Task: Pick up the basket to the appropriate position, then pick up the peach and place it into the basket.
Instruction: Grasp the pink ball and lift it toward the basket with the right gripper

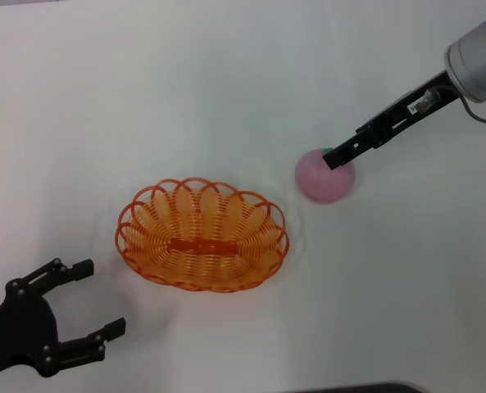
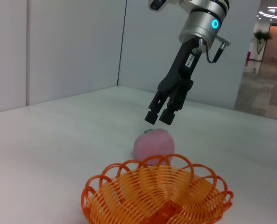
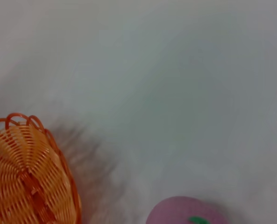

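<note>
The right tool [image 2: 159, 117] hangs just above the peach [image 1: 325, 175], its two fingers spread wide open and nothing between them, so it seems poised to descend for the grasp. The basket [image 1: 202, 233] rests empty on the white bench [image 1: 226, 82], beside the peach on the side away from that arm, leaving a short carry. The left tool [image 1: 83, 307] waits spread open and empty near the basket's far end, clear of the work.
</note>
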